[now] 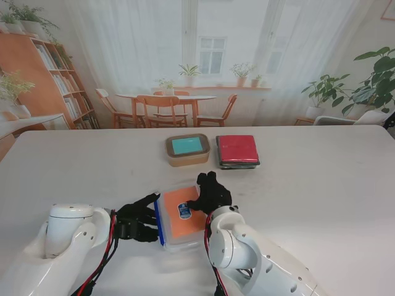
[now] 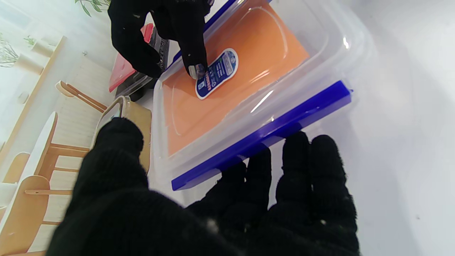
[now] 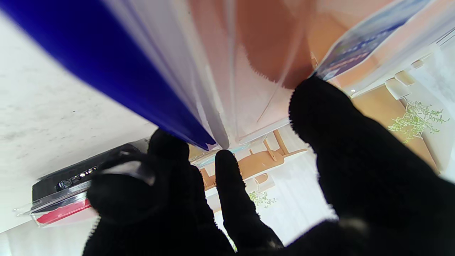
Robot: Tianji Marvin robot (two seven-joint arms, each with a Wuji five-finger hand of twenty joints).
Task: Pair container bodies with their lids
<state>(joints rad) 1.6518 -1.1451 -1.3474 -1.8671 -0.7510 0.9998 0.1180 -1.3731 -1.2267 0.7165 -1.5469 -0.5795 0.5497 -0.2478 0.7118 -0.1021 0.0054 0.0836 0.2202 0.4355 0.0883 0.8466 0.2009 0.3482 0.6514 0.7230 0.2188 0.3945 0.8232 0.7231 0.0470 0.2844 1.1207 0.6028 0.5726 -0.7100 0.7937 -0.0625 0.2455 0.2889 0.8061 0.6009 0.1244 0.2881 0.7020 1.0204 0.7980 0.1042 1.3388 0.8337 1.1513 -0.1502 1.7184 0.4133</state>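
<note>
The orange box (image 1: 181,217) lies flat on the table (image 1: 321,185) near me, between both hands, its long axis running from me away and a little to the left, label up. The left hand (image 1: 137,219) is spread, its fingertips (image 2: 298,149) at the blue clip (image 2: 263,133). The right hand (image 1: 212,192) pinches the box's far right corner, one finger on the lid.

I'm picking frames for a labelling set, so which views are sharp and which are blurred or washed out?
Stand view: evenly lit, sharp, the orange-lidded box clear between both hands. Left wrist view: the box label is crisp, glare streaks cross the clear lid, and the left hand is soft at the near edge. Right wrist view: the blue clip and lid are smeared out of focus, too close to the lens.
</note>
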